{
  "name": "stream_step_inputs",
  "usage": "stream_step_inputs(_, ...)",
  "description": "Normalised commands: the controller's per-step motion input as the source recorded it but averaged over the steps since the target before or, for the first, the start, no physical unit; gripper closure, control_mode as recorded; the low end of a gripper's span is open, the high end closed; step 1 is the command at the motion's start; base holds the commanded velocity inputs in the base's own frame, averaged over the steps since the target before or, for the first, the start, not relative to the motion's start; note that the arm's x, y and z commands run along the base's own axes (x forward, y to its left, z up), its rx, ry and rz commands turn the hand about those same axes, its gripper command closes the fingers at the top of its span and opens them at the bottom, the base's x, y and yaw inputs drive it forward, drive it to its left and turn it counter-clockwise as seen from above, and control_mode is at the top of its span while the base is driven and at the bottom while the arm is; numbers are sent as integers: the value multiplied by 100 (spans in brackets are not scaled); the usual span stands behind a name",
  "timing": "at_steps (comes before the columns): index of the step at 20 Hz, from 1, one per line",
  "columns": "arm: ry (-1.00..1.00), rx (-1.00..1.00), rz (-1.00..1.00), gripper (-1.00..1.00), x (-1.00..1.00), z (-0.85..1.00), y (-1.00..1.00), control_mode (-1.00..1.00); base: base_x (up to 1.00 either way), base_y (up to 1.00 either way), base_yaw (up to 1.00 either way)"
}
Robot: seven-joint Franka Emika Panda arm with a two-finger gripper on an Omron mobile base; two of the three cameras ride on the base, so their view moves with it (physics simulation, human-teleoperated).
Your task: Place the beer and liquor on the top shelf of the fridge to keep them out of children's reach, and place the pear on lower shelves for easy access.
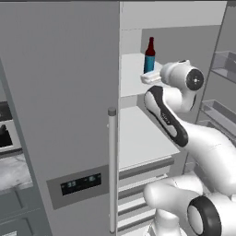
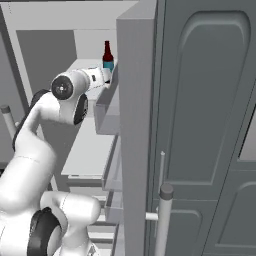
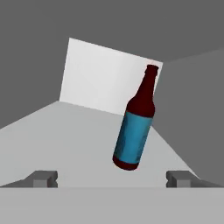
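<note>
The beer, a dark bottle with a blue label, stands upright on the top shelf of the open fridge. My gripper hangs just in front of the bottle at shelf height. It is open, and its fingertips are wide apart with nothing between them. A small gap separates them from the beer. The liquor and the pear are out of view.
A wide white lower shelf lies under the arm, with drawers below it. Grey door bins line the open door on the right. The long bar handle and dark display panel mark the shut door on the left.
</note>
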Motion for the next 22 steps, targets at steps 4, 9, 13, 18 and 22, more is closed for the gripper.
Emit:
stream_step_inputs(4,15,0,1,-100,-100,0,8,-100,0,0,0)
stream_step_inputs(9,20,0,0,-100,-100,0,0,-100,0,0,0)
stream_step_inputs(13,20,-1,0,-100,-100,-14,7,-100,0,0,0)
stream_step_inputs(18,17,-2,0,-100,-69,-27,7,-100,0,0,0)
stream_step_inputs(22,12,0,0,-100,-40,-17,0,-100,0,0,0)
